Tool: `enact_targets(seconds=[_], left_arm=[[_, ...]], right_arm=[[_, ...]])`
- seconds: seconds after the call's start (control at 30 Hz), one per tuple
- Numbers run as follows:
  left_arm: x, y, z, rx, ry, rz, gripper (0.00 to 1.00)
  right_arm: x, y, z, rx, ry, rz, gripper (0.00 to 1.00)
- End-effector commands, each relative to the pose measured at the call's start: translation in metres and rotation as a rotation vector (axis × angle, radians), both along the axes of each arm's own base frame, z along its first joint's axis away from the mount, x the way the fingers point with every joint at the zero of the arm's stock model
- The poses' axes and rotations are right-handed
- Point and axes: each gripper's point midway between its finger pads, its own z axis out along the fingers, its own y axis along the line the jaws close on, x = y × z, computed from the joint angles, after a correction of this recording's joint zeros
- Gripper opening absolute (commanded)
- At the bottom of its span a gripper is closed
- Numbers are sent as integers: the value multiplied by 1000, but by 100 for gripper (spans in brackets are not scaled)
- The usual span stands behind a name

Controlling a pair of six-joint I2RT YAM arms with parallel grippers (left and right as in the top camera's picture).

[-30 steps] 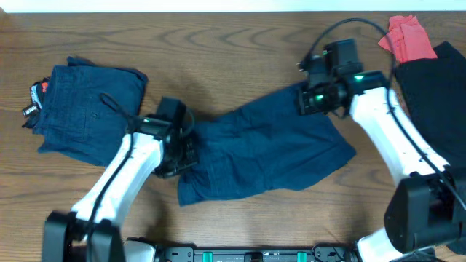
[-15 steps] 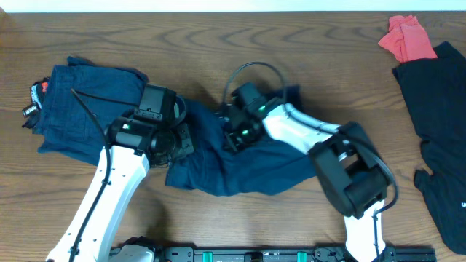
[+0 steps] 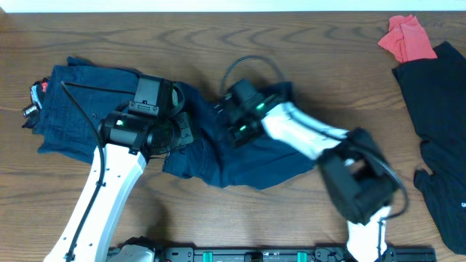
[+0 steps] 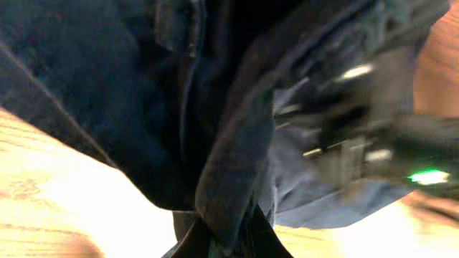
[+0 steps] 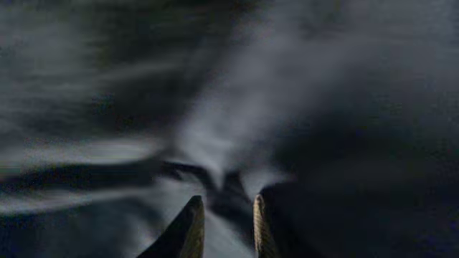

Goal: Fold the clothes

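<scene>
A pair of navy-blue shorts (image 3: 251, 160) lies bunched and partly doubled over at the table's middle. My left gripper (image 3: 180, 138) is shut on its left edge; in the left wrist view a fold of the fabric (image 4: 143, 107) is pinched between the fingers (image 4: 229, 231). My right gripper (image 3: 233, 124) sits on the shorts' upper middle, fingers (image 5: 226, 215) nearly closed with navy cloth (image 5: 323, 107) between them; that view is blurred. A folded navy piece (image 3: 87, 109) with a red-and-white tag (image 3: 35, 93) lies at the far left.
A red cloth (image 3: 404, 38) lies at the back right corner. A black garment (image 3: 437, 109) is spread along the right edge. Bare wooden table (image 3: 218, 44) runs along the back and in front of the shorts.
My right gripper swept from the shorts' far right corner to the left, carrying that side over the middle. My left gripper moved up and back with its edge. The shorts are now more bunched.
</scene>
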Motion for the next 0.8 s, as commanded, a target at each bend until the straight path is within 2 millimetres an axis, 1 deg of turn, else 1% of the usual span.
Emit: enact_targets(seconds=[0.0, 0.1, 0.17, 0.27, 0.37, 0.47, 0.53, 0.6, 0.63, 0.77], left_arm=[[8, 1, 16, 3, -61, 0, 6], [9, 1, 16, 0, -62, 3, 6], [10, 0, 16, -1, -66, 4, 6], [13, -1, 17, -11, -71, 23, 6], [20, -8, 17, -31, -85, 39, 6], [28, -21, 15, -53, -98, 36, 6], [34, -35, 12, -69, -106, 23, 6], [41, -55, 8, -99, -111, 11, 6], [45, -69, 5, -127, -114, 0, 6], [54, -126, 1, -267, -120, -68, 6]], right_arm=[[44, -61, 37, -125, -168, -97, 26], [45, -106, 30, -243, -128, -159, 25], [41, -135, 17, -315, -79, -199, 24], [30, -159, -4, -363, -17, -212, 24], [18, -172, -28, -388, 39, -223, 24], [6, -168, -46, -364, 75, -212, 23], [-3, -158, -54, -317, 103, -193, 23], [-13, -148, -58, -289, 123, -169, 23], [-19, -145, -62, -294, 128, -168, 23], [-24, -137, -66, -295, 131, -194, 23]])
